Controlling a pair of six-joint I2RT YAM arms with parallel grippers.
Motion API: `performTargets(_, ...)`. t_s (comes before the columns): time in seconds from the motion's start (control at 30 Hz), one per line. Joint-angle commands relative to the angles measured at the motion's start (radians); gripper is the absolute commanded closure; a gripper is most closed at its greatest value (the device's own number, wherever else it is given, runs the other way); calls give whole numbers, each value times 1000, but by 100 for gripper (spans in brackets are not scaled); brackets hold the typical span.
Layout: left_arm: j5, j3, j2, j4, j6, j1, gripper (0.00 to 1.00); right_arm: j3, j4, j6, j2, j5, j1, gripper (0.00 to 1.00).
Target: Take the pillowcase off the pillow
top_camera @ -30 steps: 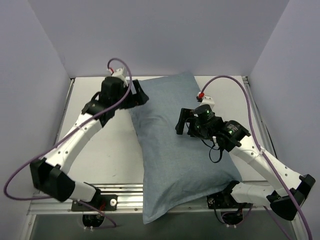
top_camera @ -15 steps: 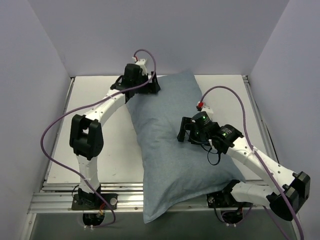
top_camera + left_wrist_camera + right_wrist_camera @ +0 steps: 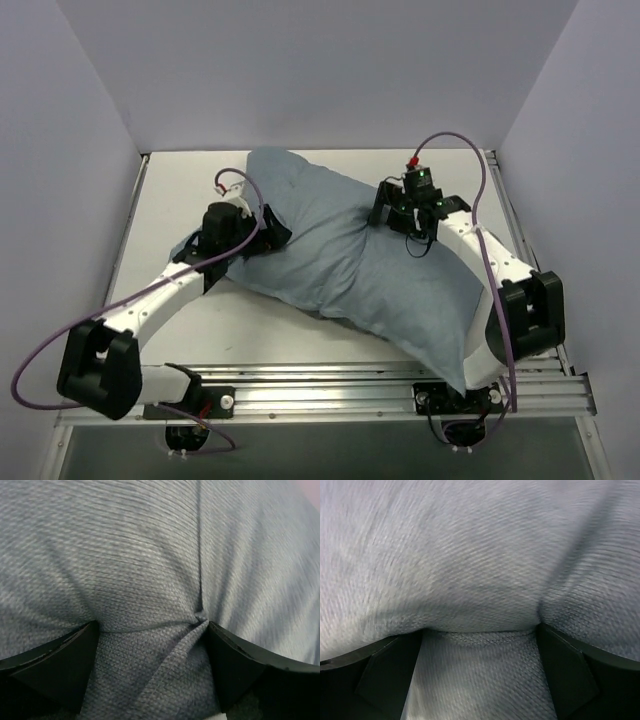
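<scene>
Your top camera hangs high over the near edge of the table (image 3: 180,190), looking down and forward across all of it. Each wrist camera peers along its own fingers (image 3: 55,665), pressed very close to the pillowcase (image 3: 350,270) (weave fills both frames). That cloth is what all three views share.

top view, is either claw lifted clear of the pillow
No, the left claw and the right claw both press into the grey pillowcase.

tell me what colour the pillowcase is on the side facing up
The pillowcase is plain blue-grey with no stripes showing, seen best in the top view.
</scene>
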Motion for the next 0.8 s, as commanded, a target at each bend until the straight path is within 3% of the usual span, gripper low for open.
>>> performTargets(0.0,114,-124,-148,-227,-119,-167,6,127,32,-67,139,80,-36,7)
performTargets(0.17,-27,-8,-342,-452,-110,-184,6,302,-25,-118,141,124,-33,7)
performTargets(0.27,-87,159,-420,-595,-32,-187,6,309,-65,-150,45,164,8,7)
performTargets(0.37,-150,227,-462,-673,3,-186,6,272,-102,-159,-63,224,112,7)
performTargets(0.53,-311,188,-451,-664,13,-163,6,165,-109,-77,-186,240,302,8)
performTargets(0.63,-264,122,-396,-563,-3,-104,5,62,-79,-34,-212,310,414,8)
performTargets(0.77,-166,34,-313,-423,-50,-43,4,-96,-56,57,-227,365,418,8)
